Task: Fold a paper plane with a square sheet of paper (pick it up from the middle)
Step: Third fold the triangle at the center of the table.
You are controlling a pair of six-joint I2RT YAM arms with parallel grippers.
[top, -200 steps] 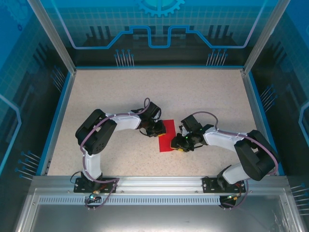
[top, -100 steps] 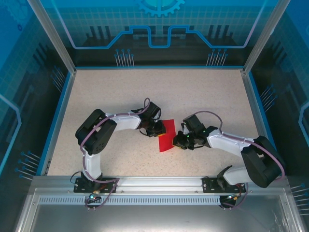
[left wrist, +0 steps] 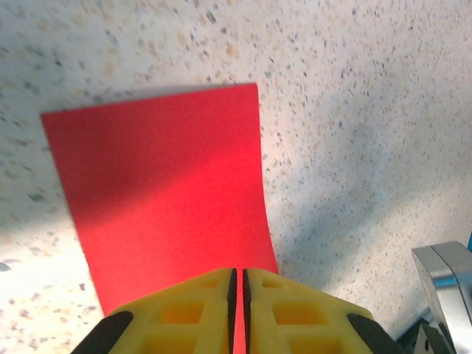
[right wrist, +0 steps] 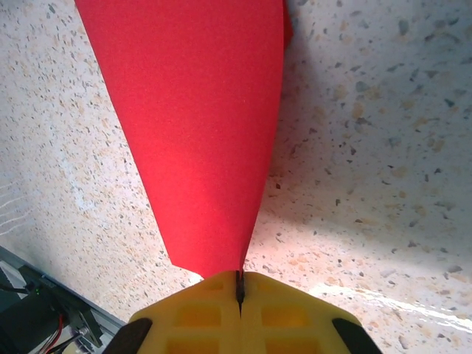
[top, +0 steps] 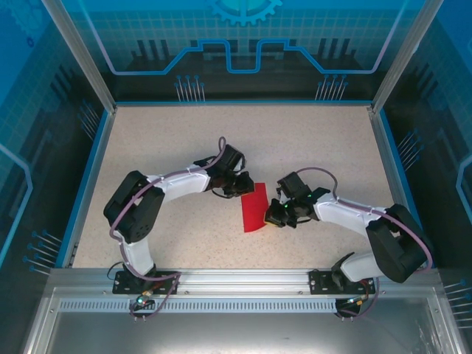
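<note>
The square sheet of paper [top: 253, 212] is bright red and lies as a narrow folded strip between the two arms, on the speckled table. My left gripper [top: 248, 190] is slightly open above its far end. In the left wrist view the yellow fingers [left wrist: 184, 310] hover over the sheet [left wrist: 162, 184], which spreads out ahead with its right edge curling. My right gripper [top: 271, 216] is shut on the sheet's right side. In the right wrist view the paper [right wrist: 199, 125] tapers into the closed gripper [right wrist: 240, 279]. The paper plane is out of view.
The speckled beige tabletop [top: 310, 147] stretches wide behind the arms. Blue walls border it left [top: 90, 169] and right [top: 391, 162]. An aluminium rail [top: 236, 284] runs along the near edge by the arm bases.
The right gripper has closed on the paper's edge. The left arm has swung its wrist a little farther back and its elbow to the left, while the sheet stays about as tall and wide as before.
</note>
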